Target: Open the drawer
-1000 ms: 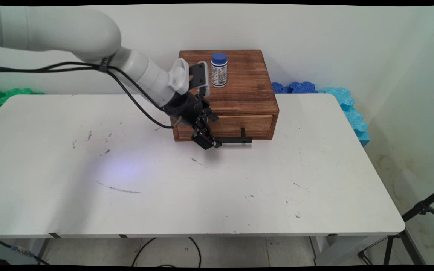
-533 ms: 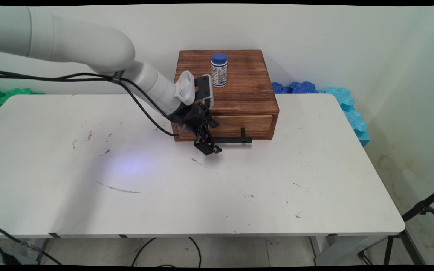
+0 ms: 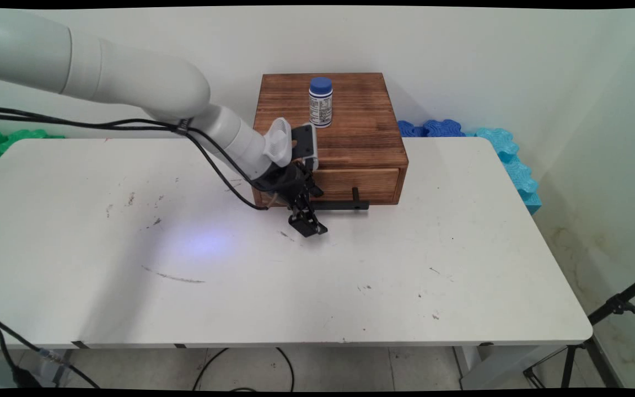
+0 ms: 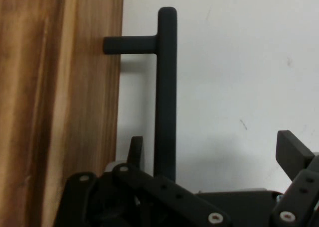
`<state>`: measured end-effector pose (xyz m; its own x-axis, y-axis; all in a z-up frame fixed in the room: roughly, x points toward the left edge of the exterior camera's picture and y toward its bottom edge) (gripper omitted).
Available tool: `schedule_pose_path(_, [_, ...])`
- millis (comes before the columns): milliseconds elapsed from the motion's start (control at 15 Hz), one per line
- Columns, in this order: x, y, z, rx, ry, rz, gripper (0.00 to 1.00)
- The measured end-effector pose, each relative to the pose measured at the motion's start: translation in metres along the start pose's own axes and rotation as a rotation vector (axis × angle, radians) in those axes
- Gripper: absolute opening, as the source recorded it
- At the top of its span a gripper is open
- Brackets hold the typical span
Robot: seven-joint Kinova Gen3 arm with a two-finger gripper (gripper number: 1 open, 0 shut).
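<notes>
A brown wooden box stands at the back of the white table, with its drawer front facing the near side. A black bar handle juts out from the drawer. My gripper hangs low at the handle's left end, open. In the hand view the handle runs between the two fingers of the gripper, close to the finger beside the wood; the other finger stands well apart. A white bottle with a blue cap stands on the box top.
Blue foam mats lie against the wall behind the table's right corner, green ones at the far left. A black tripod leg stands beside the table's right edge. Black cables hang from the arm.
The gripper has slid down and a little to the right, toward the near side, along the left end of the handle. The box, drawer and bottle have not moved.
</notes>
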<state>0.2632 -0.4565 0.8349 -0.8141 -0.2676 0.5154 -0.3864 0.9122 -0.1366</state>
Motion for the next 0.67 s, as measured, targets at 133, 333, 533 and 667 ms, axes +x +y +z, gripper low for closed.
schedule_pose_path(133, [-0.001, 0.001, 0.006, -0.006, 0.0, 0.008, 1.0])
schedule_pose_path(333, [-0.001, 0.001, 0.014, -0.012, -0.001, 0.014, 1.0])
schedule_pose_path(533, [-0.001, 0.001, 0.019, -0.017, -0.001, 0.017, 1.0])
schedule_pose_path(667, [-0.001, 0.003, 0.021, -0.022, -0.001, 0.019, 1.0])
